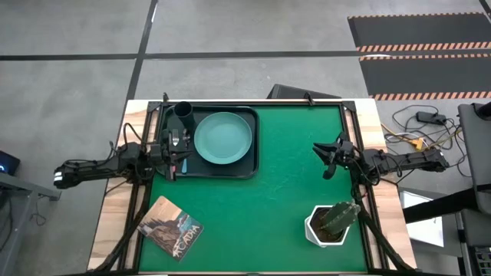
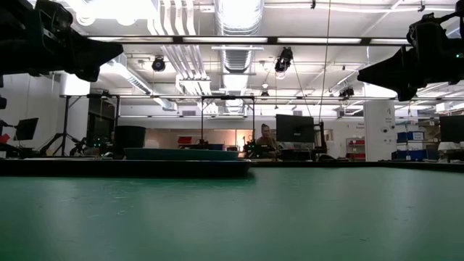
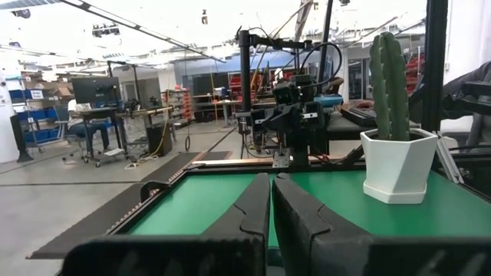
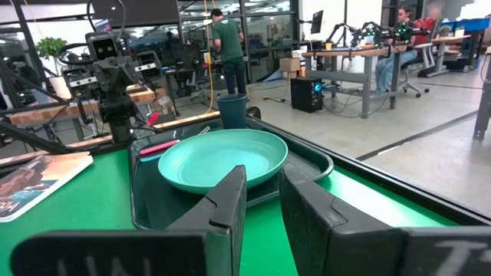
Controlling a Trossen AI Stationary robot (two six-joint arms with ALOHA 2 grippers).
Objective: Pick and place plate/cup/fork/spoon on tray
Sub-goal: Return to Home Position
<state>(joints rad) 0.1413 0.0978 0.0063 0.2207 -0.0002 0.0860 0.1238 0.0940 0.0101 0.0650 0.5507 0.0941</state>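
The black tray [image 1: 247,165] lies at the table's far left. The teal plate [image 1: 222,138] rests flat in it, and the black cup [image 1: 184,115] stands in its far left corner. The pink-handled fork [image 4: 159,145] and the blue-handled spoon [image 4: 170,152] lie side by side on the tray's floor, left of the plate. My left gripper [image 1: 181,153] hovers above the tray's left part, shut and empty; its wrist view [image 3: 271,203] shows the fingers together. My right gripper [image 1: 324,159] hangs open and empty above the mat at the right, pointing toward the tray [image 4: 263,203].
A cactus in a white pot [image 1: 331,224] stands near the table's near right corner. A picture book [image 1: 171,228] lies at the near left. The green mat [image 1: 284,192] between tray and pot is bare. People work at desks in the room beyond.
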